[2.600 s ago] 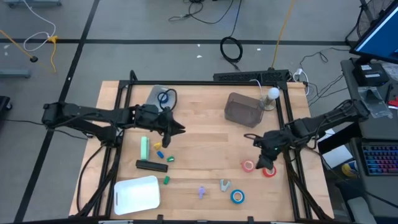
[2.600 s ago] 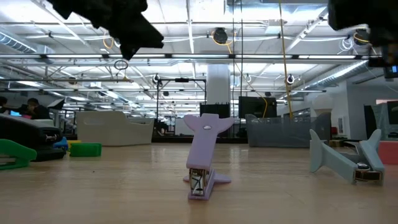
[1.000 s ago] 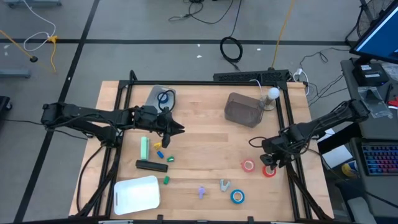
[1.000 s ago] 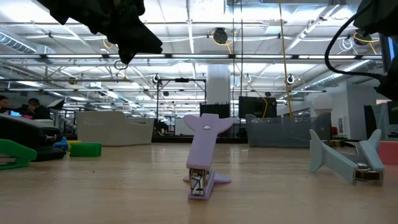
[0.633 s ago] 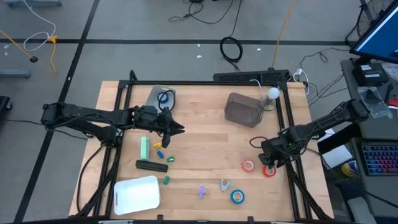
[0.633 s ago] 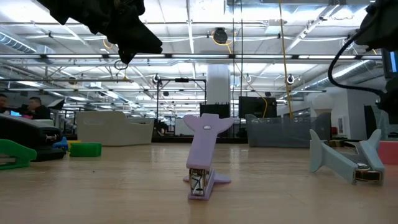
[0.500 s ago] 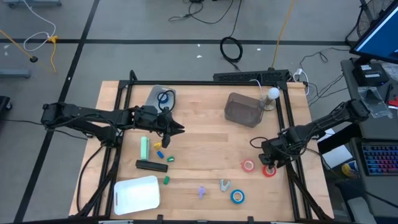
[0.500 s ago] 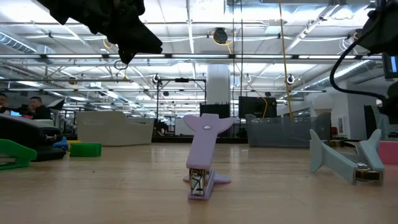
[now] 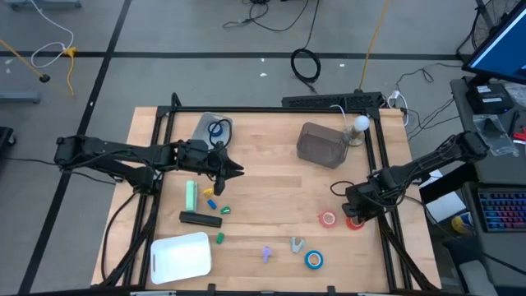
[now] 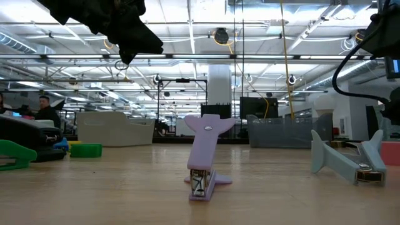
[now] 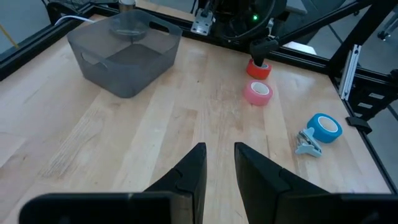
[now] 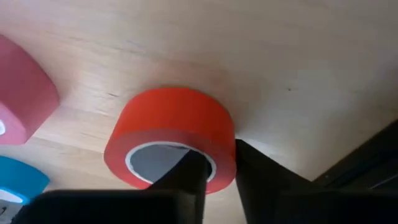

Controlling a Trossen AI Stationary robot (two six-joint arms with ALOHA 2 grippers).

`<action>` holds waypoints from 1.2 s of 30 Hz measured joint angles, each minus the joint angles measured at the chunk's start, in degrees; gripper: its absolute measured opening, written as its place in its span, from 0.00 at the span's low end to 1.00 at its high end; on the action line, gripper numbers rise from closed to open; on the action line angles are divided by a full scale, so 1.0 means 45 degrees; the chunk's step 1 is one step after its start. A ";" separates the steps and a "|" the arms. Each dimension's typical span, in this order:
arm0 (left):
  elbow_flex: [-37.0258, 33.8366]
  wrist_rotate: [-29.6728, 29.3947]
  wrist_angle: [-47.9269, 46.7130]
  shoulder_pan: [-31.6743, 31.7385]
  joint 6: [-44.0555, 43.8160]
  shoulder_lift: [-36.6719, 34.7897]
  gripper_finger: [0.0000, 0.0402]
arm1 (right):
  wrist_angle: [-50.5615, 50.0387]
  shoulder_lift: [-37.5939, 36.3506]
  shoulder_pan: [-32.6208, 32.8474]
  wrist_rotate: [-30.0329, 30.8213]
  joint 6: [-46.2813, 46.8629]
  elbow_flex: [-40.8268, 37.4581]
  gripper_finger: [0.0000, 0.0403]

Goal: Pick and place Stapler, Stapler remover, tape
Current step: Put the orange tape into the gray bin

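A red tape roll (image 12: 171,140) lies flat near the table's right edge, and my right gripper (image 9: 356,216) is shut on it. A pink roll (image 9: 328,219) lies just to its left and a blue roll (image 9: 313,260) lies nearer the front edge. A grey stapler remover (image 9: 297,244) and a purple one (image 9: 266,253) stand near the front edge. The black stapler (image 9: 200,218) lies left of centre. My left gripper (image 9: 234,172) hovers above the table's left half, its fingers a little apart with nothing between them. My right gripper pinches the red roll's wall (image 12: 225,155) on the side toward the table's right edge, one finger (image 12: 186,177) inside the roll's hole and the other outside. The fingers slant down from above. The roll lies flat on the table.
A grey bin (image 9: 322,144) stands at the back right and a white tray (image 9: 181,256) at the front left. A green stapler (image 9: 191,195) and small coloured bits (image 9: 215,202) lie left of centre. The black frame rail (image 9: 380,177) runs close beside the red roll.
My right gripper has sunk down onto the red tape roll near the table's right edge and now covers part of it in the high view. The roll has stayed where it lay.
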 joint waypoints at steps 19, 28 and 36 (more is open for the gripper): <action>0.0005 0.0005 0.0224 0.0000 -0.2338 0.0003 0.22 | 1.1278 -0.0753 -0.0034 0.6368 -0.1372 -0.0005 0.08; 0.0015 0.0005 0.2837 -0.0004 -0.2366 0.0005 0.22 | 1.5405 -0.0201 -0.0119 0.9574 -0.4750 -0.0005 0.08; 0.0015 0.0018 0.4164 -0.0076 -0.2382 0.0005 0.22 | 1.7695 0.1245 -0.1138 1.1652 -0.8703 0.0004 0.08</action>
